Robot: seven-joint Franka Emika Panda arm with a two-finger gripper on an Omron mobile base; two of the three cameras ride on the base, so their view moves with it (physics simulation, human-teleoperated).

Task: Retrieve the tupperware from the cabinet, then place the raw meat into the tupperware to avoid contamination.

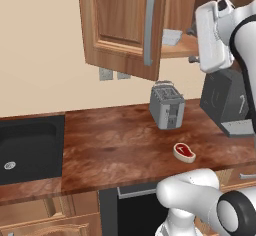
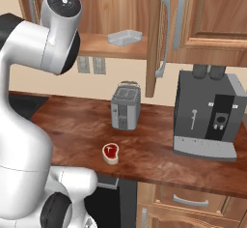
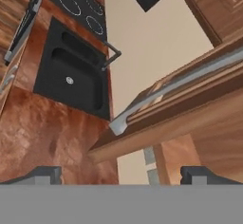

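Note:
The tupperware [image 1: 171,37] [image 2: 124,37], a shallow pale grey container, sits on the shelf of the open cabinet [image 1: 120,20] [image 2: 101,46]. The raw meat [image 1: 184,152] [image 2: 110,153], red with a cream rim, lies flat on the wooden counter in front of the toaster. My gripper [image 1: 192,44] is raised to shelf height just right of the tupperware, apart from it. In the hand view its fingertips [image 3: 45,174] stand wide apart, open, with nothing between them. That view looks past the cabinet door's edge and grey bar handle [image 3: 166,92].
A silver toaster [image 1: 166,106] [image 2: 126,106] stands mid-counter. A dark coffee machine [image 1: 227,102] [image 2: 207,116] stands to its right. A black sink [image 1: 27,147] [image 3: 71,76] is set in the counter at left, with a stove [image 3: 80,4] beyond. The open door [image 1: 150,27] juts out over the counter.

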